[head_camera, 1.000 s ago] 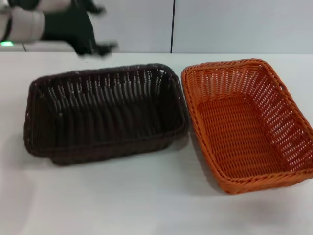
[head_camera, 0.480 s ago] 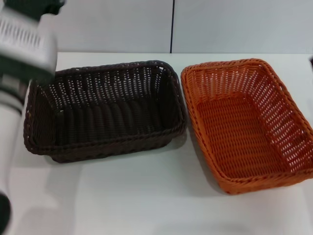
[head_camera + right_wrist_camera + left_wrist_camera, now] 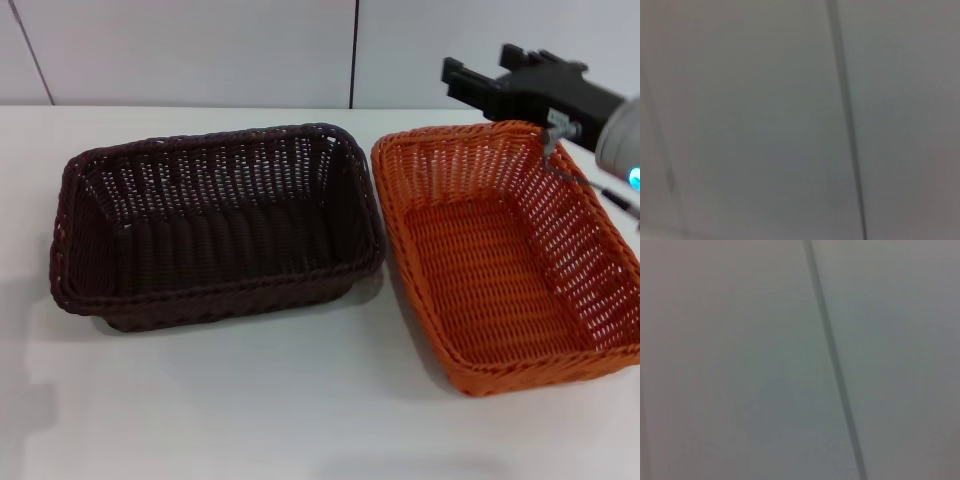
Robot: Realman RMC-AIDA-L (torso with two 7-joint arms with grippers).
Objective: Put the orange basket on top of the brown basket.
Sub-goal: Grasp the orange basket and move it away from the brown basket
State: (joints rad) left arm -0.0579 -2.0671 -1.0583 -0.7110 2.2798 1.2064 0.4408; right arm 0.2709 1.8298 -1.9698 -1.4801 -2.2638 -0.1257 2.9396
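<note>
Head view looks forward-down over bench [image 3: 250,400]; both wrist views face pale wall [image 3: 740,365], sharing dark seam [image 3: 847,125].

Bright orange basket [image 3: 500,255] and near-black brown basket [image 3: 215,225], both open-weave, on white table [image 3: 250,400].

We see even, bright light from overhead in the head view, with no glare on the white table [image 3: 250,400]. Soft shadows lie under the near sides of the brown basket [image 3: 215,225] and the orange basket [image 3: 505,255]. Toward the upper right, the right gripper [image 3: 480,88] looks slightly smeared. Both wrist views are dim, grey and out of focus.
</note>
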